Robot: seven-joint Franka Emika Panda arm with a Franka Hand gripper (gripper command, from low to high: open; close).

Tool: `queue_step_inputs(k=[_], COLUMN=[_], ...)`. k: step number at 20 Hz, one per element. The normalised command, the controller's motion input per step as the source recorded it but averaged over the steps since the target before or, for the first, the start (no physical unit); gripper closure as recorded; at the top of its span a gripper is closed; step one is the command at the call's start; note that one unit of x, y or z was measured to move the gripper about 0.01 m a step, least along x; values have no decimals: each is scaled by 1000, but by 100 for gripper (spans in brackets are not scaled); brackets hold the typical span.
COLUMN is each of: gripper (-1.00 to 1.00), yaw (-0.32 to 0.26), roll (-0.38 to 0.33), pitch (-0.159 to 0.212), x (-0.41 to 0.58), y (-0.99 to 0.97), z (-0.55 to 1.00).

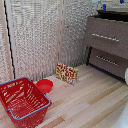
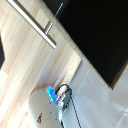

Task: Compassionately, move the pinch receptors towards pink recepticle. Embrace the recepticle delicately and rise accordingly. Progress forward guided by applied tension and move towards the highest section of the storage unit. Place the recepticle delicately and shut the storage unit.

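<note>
Exterior view, brown dresser (image 1: 106, 36), top drawer open, red basket (image 1: 22, 102) on floor

White arm (image 2: 42, 107) — black cable.

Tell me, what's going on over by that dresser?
A robot arm is working at the top of the wooden dresser; the exterior view shows only the blue tips of its pincer. Its wrist camera looks past a silver handle into a dark open drawer, with a pale rounded thing, the arm's own base, beside it. Nothing is gripped. The red basket sits apart.
</note>
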Motion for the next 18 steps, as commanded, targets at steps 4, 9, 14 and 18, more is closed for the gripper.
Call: queue_step_inputs(k=[4, 9, 14, 18], gripper=[-100, -100, -100, -100], yaw=[176, 184, 134, 84], roll=[-363, -371, -315, -332], pitch=[17, 36, 168, 192], x=[-62, -70, -58, -89], y=[0, -10, 195, 316], z=[-51, -214, -305, -254])
